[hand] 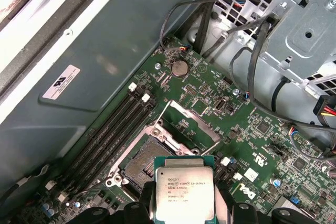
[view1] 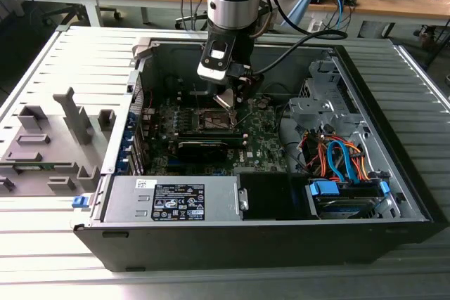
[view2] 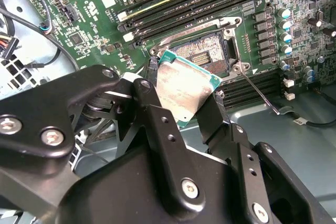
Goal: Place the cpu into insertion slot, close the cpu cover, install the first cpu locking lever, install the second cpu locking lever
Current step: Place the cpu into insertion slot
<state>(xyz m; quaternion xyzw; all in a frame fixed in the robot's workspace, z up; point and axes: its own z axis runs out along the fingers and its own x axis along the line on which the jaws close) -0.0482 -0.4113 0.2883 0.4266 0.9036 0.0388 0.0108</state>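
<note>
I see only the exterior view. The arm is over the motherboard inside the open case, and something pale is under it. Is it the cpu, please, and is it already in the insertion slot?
Observer: It is the cpu. In both wrist views the gripper holds it clear of the board, with the jaws shut on two opposite edges, so it is not seated.
Operator: Is the insertion slot free?
Observer: Yes. In the first wrist view the insertion slot is empty and its dark contact field lies bare.
Operator: And the cpu cover?
Observer: In the second wrist view the cpu cover stands swung open at the slot's far side, not down over it.
</note>
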